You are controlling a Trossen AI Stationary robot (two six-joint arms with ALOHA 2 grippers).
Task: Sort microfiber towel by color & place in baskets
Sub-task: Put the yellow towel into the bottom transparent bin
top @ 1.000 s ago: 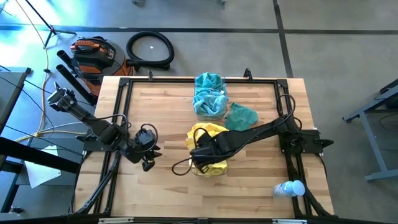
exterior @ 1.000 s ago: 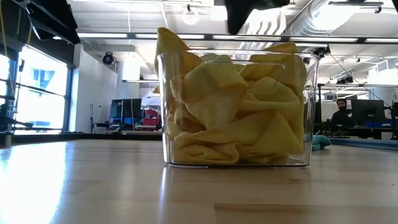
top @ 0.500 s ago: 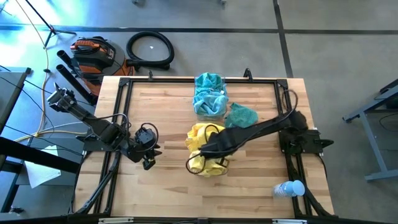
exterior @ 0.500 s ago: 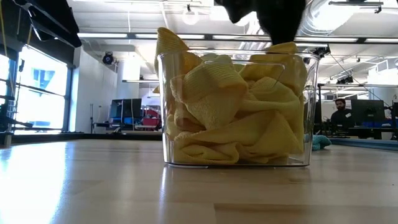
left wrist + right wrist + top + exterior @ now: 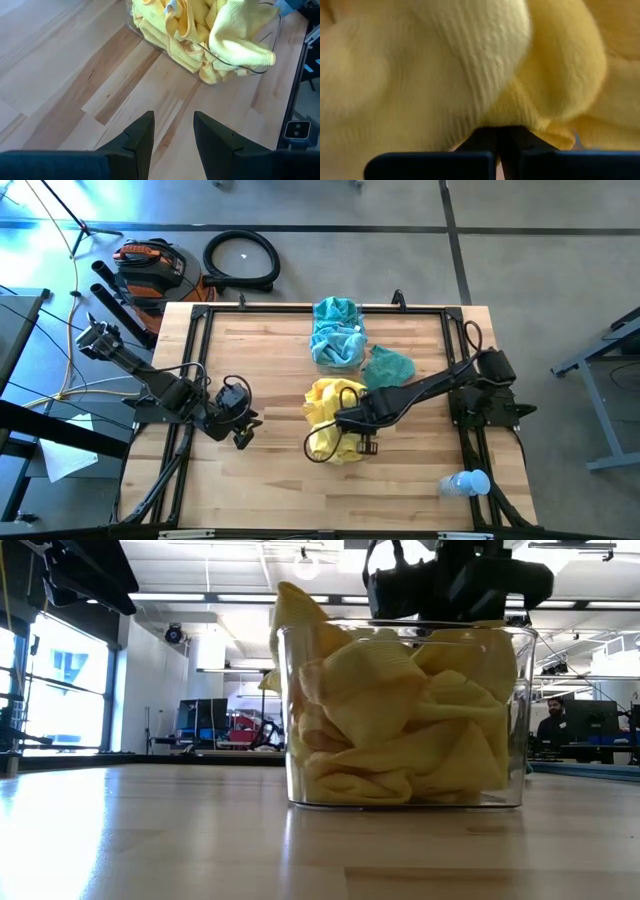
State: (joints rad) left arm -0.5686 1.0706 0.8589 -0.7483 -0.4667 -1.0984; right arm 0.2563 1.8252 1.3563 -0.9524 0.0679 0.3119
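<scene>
We see the right gripper [image 5: 345, 423] pressed together over the yellow towels [image 5: 325, 405] heaped in the near basket [image 5: 405, 795]; teal towels [image 5: 336, 330] fill the far basket, one [image 5: 388, 366] beside it; the left gripper [image 5: 172, 131] hangs spread, well apart

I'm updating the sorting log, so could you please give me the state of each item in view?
Yellow-towel basket: upright, heaped full.
Teal-towel basket: holds teal towels.
Loose teal towel: crumpled on the table.
Right pincer: shut, in the yellow towels.
Left pincer: open, empty.
Plastic bottle: lying down.
</scene>
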